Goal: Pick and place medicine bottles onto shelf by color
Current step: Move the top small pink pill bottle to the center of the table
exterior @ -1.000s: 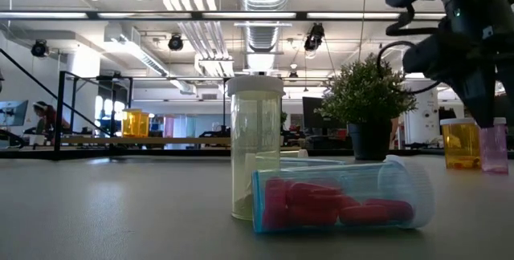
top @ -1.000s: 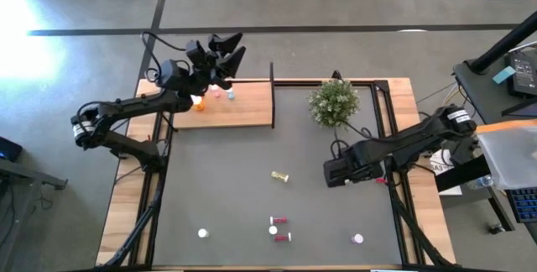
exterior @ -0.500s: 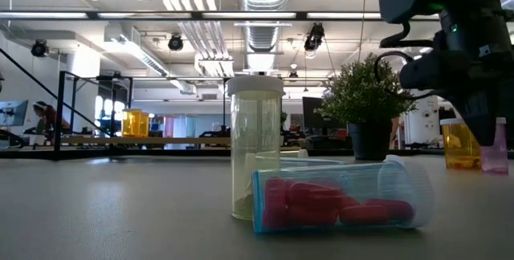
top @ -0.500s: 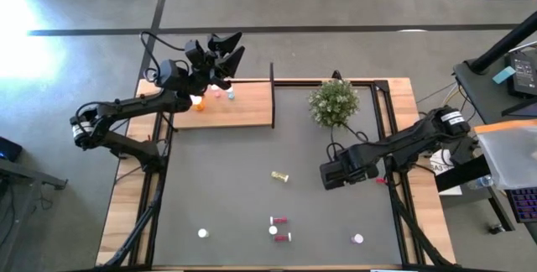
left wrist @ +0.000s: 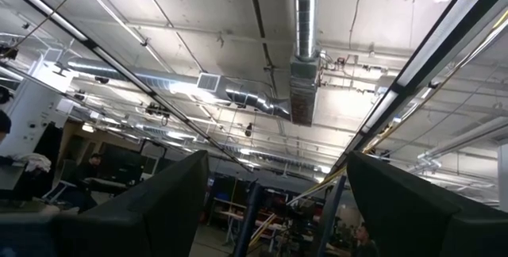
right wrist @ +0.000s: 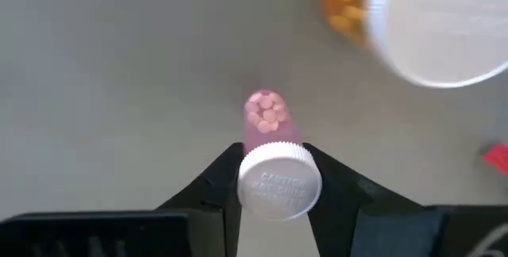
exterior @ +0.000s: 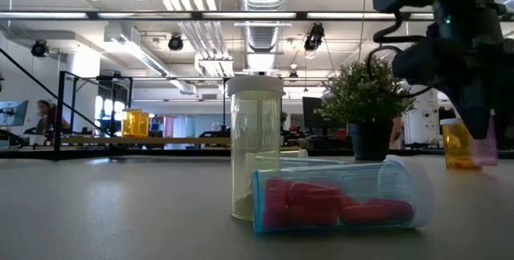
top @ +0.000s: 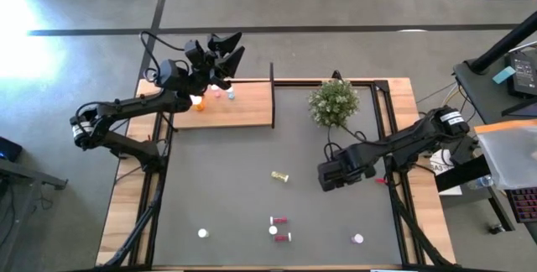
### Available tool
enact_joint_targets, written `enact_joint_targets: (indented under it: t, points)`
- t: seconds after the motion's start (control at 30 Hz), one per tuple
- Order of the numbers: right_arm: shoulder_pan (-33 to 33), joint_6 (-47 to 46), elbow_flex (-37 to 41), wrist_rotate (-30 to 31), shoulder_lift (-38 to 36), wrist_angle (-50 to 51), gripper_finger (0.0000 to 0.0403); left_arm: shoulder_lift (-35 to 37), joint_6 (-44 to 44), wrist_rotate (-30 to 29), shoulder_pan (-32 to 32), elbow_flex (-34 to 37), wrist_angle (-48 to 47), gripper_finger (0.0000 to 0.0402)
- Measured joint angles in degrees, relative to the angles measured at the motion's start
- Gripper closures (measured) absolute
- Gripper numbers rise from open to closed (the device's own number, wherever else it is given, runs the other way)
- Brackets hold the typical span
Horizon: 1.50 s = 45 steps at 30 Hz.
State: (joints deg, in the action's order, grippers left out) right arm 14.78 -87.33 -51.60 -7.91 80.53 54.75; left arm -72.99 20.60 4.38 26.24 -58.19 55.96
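High view: left gripper (top: pixel 225 49) raised over the far end of the wooden shelf (top: pixel 247 104), fingers spread, nothing between them. On the shelf's left part stand an orange bottle (top: pixel 199 102), a pink bottle (top: pixel 215 92) and a pale blue bottle (top: pixel 230 96). Right gripper (top: pixel 323 176) sits low over the grey mat (top: pixel 218 188), near the potted plant (top: pixel 333 102). A yellow bottle (top: pixel 280 175) lies mid-mat; 2 red bottles (top: pixel 278 220) lie nearer the front edge.

Low view: a clear bottle (exterior: pixel 255 148) stands upright behind a blue-tinted bottle of red pills (exterior: pixel 341 196) lying on its side.

Left wrist view: ceiling, part of the room and 2 dark fingers (left wrist: pixel 171 209), apart.

Right wrist view: fingers clenched on the white cap of a pink pill bottle (right wrist: pixel 271 134); an orange bottle with white cap (right wrist: pixel 413 19) beside it.
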Motion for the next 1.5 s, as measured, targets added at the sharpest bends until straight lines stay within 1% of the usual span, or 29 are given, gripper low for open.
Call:
enact_joint_targets:
  t: [0.13,0.33,0.47,0.53,0.63,0.7,0.87,1.0,1.17,1.3,1.5]
  points:
    - [-1.6,2.7,-2.2,0.0,0.4,0.2,0.0286,0.8,0.0,0.0,0.0,0.0,0.1,0.0118]
    - [-6.5,7.8,-4.5,0.0,0.6,0.3,0.0289,2.4,0.0,0.0,0.0,0.0,-0.6,0.0118]
    - [-10.6,12.3,-7.2,1.0,0.8,0.3,0.0293,4.1,0.0,0.0,0.0,0.0,-5.7,0.0118]
    - [-12.6,15.2,-9.4,2.8,1.8,0.3,0.0293,4.9,0.0,0.0,0.0,0.0,-8.7,0.0118]
    - [-15.2,20.7,-13.8,5.7,5.3,0.6,0.0293,6.0,0.0,0.0,0.0,0.0,-12.8,0.0118]
    - [-16.8,25.4,-17.6,6.5,8.8,1.4,0.0293,6.7,0.0,0.0,0.0,0.0,-14.7,0.0118]
    - [-20.1,36.8,-28.0,6.5,18.3,4.3,0.0293,9.8,-0.5,0.0,0.1,0.0,-21.5,0.0118]
    - [-21.4,43.7,-35.3,6.4,23.4,6.0,0.0293,13.0,-0.6,0.0,0.2,0.0,-27.7,0.0118]
    - [-22.4,47.2,-41.3,6.1,26.8,8.8,0.0294,16.1,-0.6,0.0,0.3,0.0,-33.1,0.0118]
    - [-22.8,48.1,-45.1,5.5,28.5,9.1,0.0294,17.8,-0.5,0.0,0.3,0.3,-34.6,0.0118]
    - [-23.1,54.2,-50.9,4.1,33.5,9.6,0.0294,18.7,-0.4,0.0,0.3,0.4,-34.8,0.0118]
